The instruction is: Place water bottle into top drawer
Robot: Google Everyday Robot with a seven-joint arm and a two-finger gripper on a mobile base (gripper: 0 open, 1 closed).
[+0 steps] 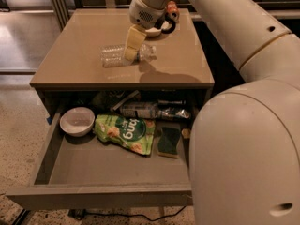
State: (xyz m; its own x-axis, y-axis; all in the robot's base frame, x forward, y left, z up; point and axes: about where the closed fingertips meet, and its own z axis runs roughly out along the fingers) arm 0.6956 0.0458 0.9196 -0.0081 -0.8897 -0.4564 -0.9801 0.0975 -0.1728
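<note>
Top drawer: we see it pulled open below the table.
White bowl: at the drawer's back left.
Water bottle: we find it lying on its side on the table top, outside the drawer.
Green snack bag: flat in the drawer, just right of the bowl.
Gripper: lowered onto the bottle's middle; we cannot tell whether it is open or closed.
Sponge: in the drawer, right of the bag.
Orange can: at the table's far edge, behind the gripper.

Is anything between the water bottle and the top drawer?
Nothing visible. The gripper is at the water bottle on the table; the top drawer stands open, its bowl, bag and sponge toward the back.
</note>
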